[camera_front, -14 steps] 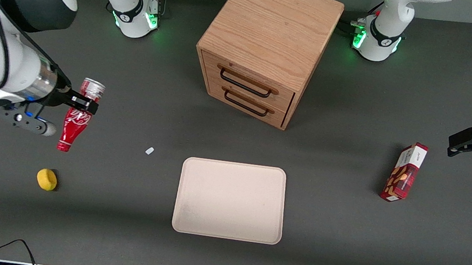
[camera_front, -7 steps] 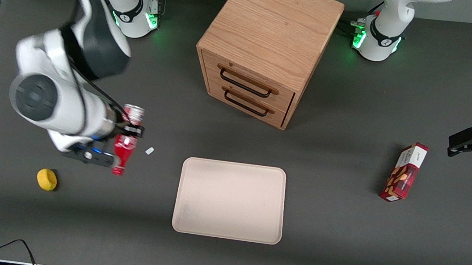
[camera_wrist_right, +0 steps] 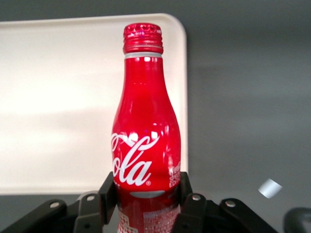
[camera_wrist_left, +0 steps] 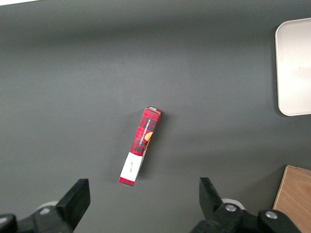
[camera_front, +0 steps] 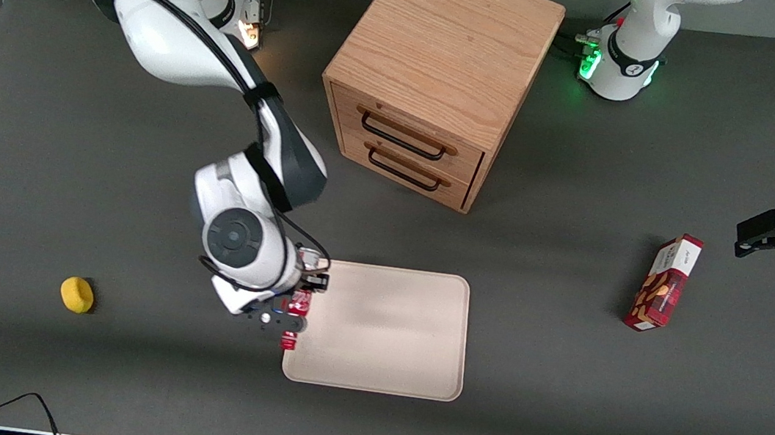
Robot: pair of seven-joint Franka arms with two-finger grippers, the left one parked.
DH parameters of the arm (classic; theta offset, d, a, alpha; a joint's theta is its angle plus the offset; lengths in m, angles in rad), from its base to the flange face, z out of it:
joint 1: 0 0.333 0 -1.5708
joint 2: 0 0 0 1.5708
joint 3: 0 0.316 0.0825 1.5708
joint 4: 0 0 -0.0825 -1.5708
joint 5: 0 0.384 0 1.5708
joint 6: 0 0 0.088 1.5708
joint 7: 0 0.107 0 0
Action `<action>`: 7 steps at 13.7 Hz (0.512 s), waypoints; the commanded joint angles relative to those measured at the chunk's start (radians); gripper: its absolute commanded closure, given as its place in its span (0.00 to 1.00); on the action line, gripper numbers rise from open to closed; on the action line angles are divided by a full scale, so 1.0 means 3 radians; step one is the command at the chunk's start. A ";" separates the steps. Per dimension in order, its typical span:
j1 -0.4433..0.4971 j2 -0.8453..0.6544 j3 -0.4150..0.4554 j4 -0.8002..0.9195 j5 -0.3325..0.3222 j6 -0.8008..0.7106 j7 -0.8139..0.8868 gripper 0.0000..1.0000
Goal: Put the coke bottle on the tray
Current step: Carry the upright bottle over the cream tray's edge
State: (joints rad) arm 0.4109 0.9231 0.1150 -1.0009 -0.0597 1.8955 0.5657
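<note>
My gripper (camera_front: 299, 294) is shut on the coke bottle (camera_front: 293, 317), a slim red bottle with white script logo and red cap. I hold it off the table over the edge of the tray (camera_front: 388, 336) that lies toward the working arm's end, cap pointing toward the front camera. In the right wrist view the coke bottle (camera_wrist_right: 145, 131) fills the middle, both black fingers (camera_wrist_right: 108, 187) pressed against its lower body, my gripper (camera_wrist_right: 146, 187) clamped round it. The pale beige tray (camera_wrist_right: 58, 97) lies under the bottle's neck and cap.
A wooden two-drawer cabinet (camera_front: 435, 68) stands farther from the front camera than the tray. A yellow object (camera_front: 77, 294) lies toward the working arm's end. A red snack box (camera_front: 663, 282) lies toward the parked arm's end. A small white scrap (camera_wrist_right: 269, 188) lies on the table beside the tray.
The arm has carried the bottle from the working arm's end of the table toward the tray, and the bottle now hangs over the tray's edge.
</note>
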 commanded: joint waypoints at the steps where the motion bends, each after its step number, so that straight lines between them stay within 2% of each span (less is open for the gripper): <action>1: 0.0067 0.0221 -0.0081 0.0243 -0.0052 0.0098 -0.0095 1.00; 7: 0.0052 0.0446 -0.0204 0.0238 -0.0052 0.0441 -0.0229 1.00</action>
State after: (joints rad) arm 0.4198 1.0187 0.0676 -0.9778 -0.0639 2.0031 0.5126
